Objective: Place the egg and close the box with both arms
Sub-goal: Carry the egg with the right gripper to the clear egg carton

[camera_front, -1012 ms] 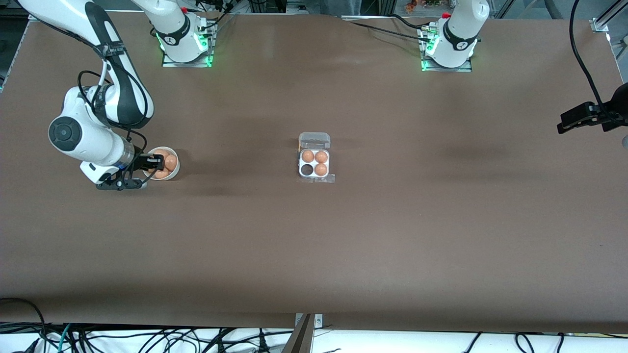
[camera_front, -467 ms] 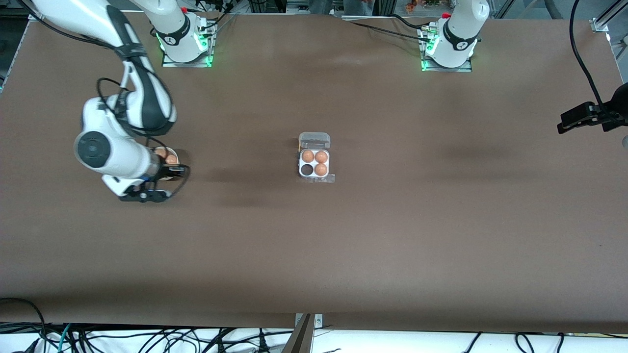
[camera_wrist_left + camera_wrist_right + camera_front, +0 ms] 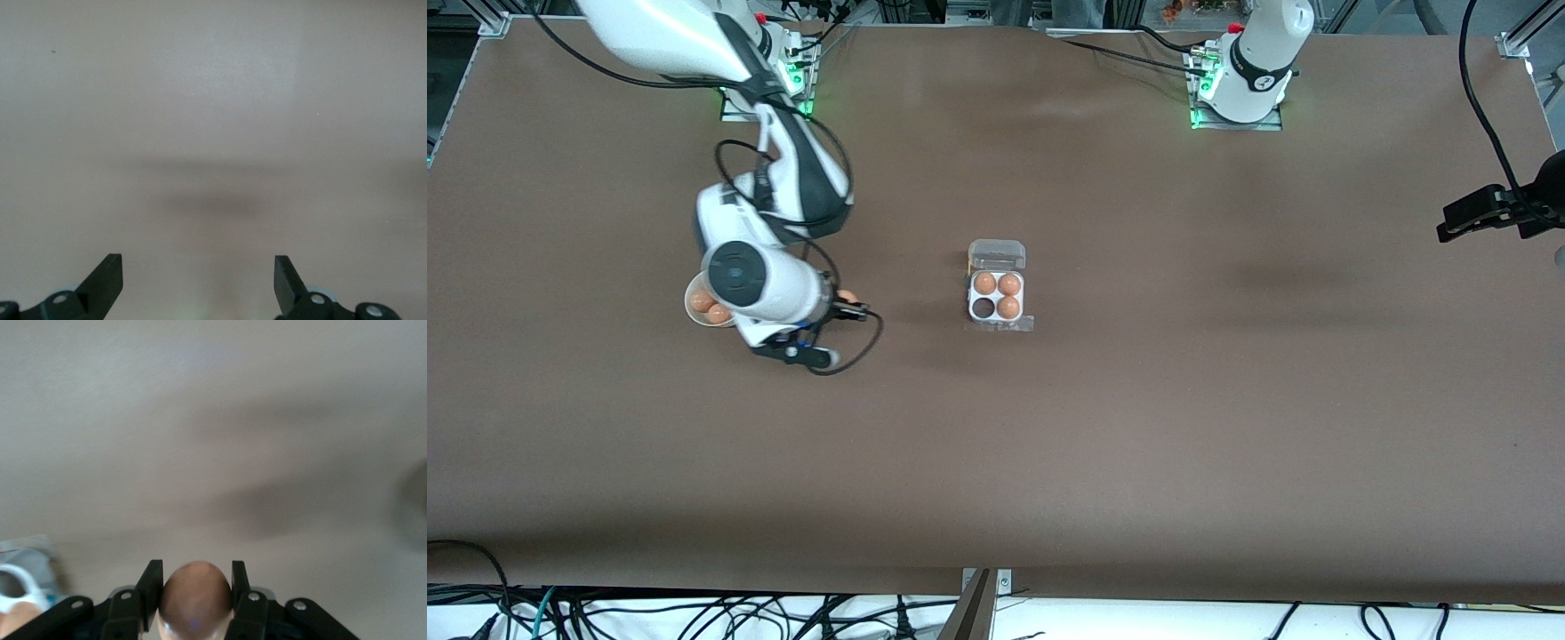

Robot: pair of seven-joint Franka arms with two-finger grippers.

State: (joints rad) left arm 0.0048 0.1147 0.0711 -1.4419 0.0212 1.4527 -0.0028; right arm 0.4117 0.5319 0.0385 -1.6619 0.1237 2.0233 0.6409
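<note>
The box (image 3: 971, 298) lies near the middle of the table, its clear lid (image 3: 997, 253) hinged back and open. Three brown eggs fill its cells; the cell (image 3: 983, 308) nearer the front camera, toward the right arm's end, is empty. My right gripper (image 3: 852, 305) hangs over the bare table between the white bowl and the box, shut on a brown egg (image 3: 847, 296). In the right wrist view the egg (image 3: 195, 593) sits squeezed between both fingers of the right gripper (image 3: 195, 577). My left gripper (image 3: 199, 267) is open over bare table, at the right edge of the front view, waiting.
A white bowl (image 3: 691, 307) with more brown eggs stands toward the right arm's end, partly hidden by the right arm. My black left gripper, with its cable (image 3: 1489, 212), juts in at the left arm's end. Both arm bases (image 3: 1240, 80) stand along the table's edge farthest from the front camera.
The right arm has lifted an egg out of the bowl and swung toward the box with it. Box and left gripper have not moved.
</note>
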